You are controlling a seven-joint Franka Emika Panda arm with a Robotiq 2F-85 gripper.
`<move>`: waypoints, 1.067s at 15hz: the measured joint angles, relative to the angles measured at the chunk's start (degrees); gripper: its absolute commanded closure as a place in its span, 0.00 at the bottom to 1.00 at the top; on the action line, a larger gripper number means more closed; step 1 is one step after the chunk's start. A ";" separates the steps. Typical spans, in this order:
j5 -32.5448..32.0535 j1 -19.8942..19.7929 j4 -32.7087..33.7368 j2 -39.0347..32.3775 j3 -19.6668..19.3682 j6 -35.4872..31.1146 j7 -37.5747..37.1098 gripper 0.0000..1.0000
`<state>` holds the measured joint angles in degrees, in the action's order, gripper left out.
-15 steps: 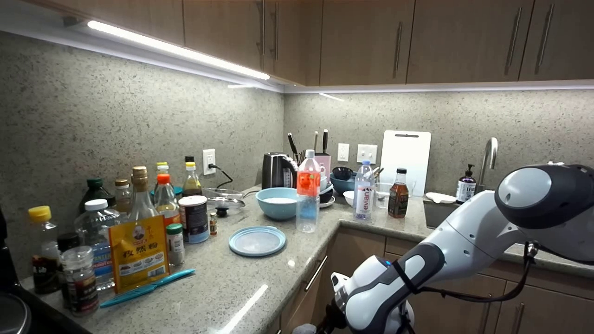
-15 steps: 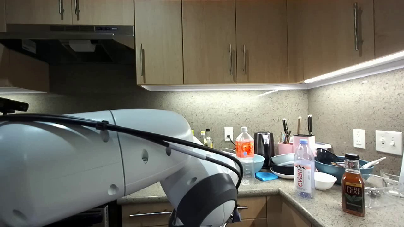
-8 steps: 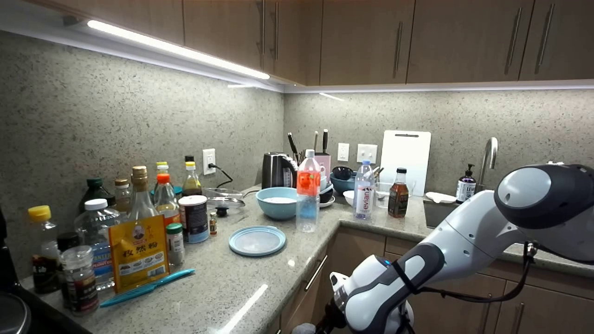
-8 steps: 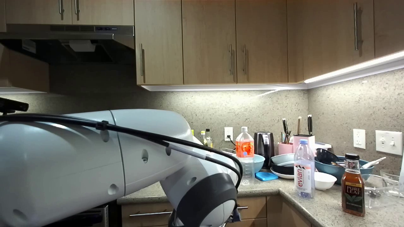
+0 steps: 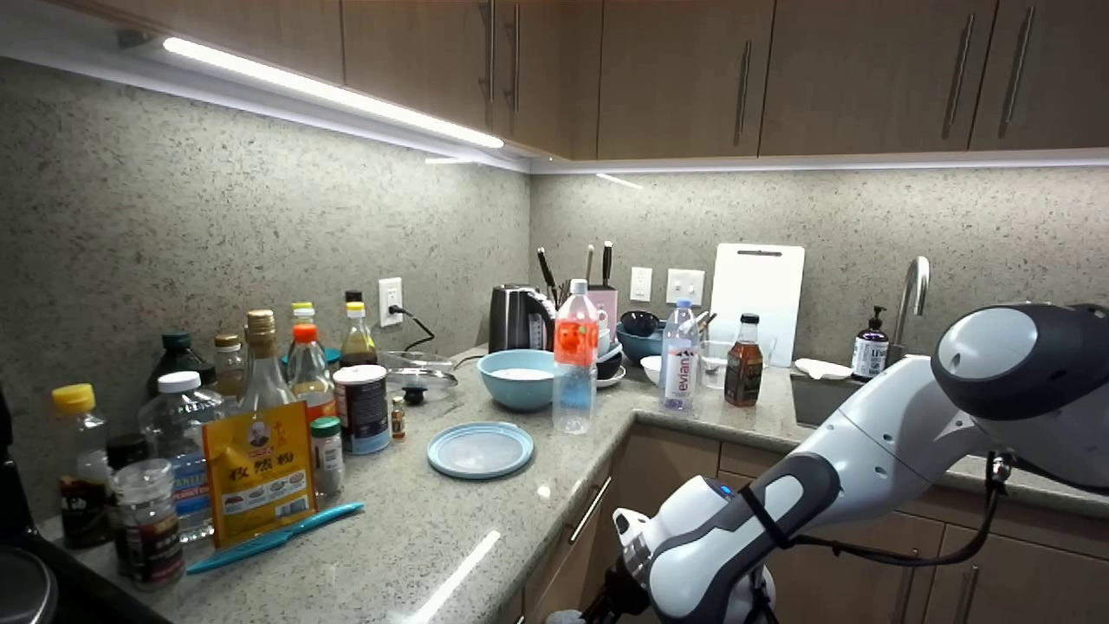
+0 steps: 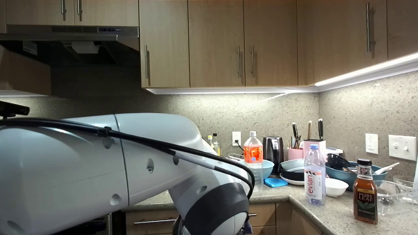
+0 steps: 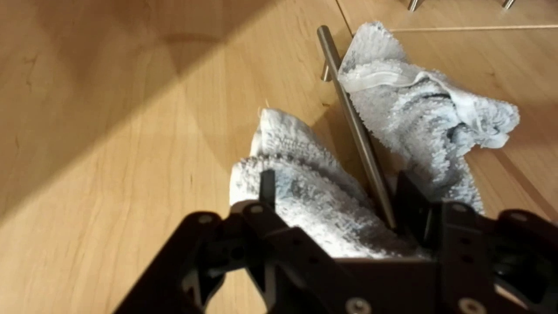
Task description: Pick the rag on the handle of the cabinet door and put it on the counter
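Note:
The grey-white rag hangs over a metal bar handle on a light wood cabinet front, one part on each side of the bar. My gripper is open in the wrist view, its fingers wide apart. The left finger lies in front of the near rag part. The right finger is beside the bar, against or close to the far rag part; contact cannot be told. In an exterior view the gripper is below the counter, with a bit of rag at the bottom edge.
On the counter are a blue lid, a blue bowl, a tall bottle, a yellow packet and a turquoise knife. A drawer handle juts out near the arm. Several seasoning bottles stand by the wall.
The arm has shifted slightly, its links a little to the right in both exterior views. The visible bit of rag sits slightly lower at the frame's bottom edge.

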<state>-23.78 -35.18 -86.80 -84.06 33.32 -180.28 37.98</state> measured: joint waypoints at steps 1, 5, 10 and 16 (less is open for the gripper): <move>-0.57 -0.97 -0.98 0.00 0.89 0.00 0.85 0.67; -0.82 -5.20 -5.69 -0.03 4.26 0.00 6.07 0.92; 4.84 -10.88 -12.01 -0.07 9.34 -0.02 9.99 0.96; 11.42 -14.90 -16.08 -0.08 12.79 -4.80 8.27 0.93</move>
<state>-12.36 -50.08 -102.88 -84.14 46.11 -185.08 46.25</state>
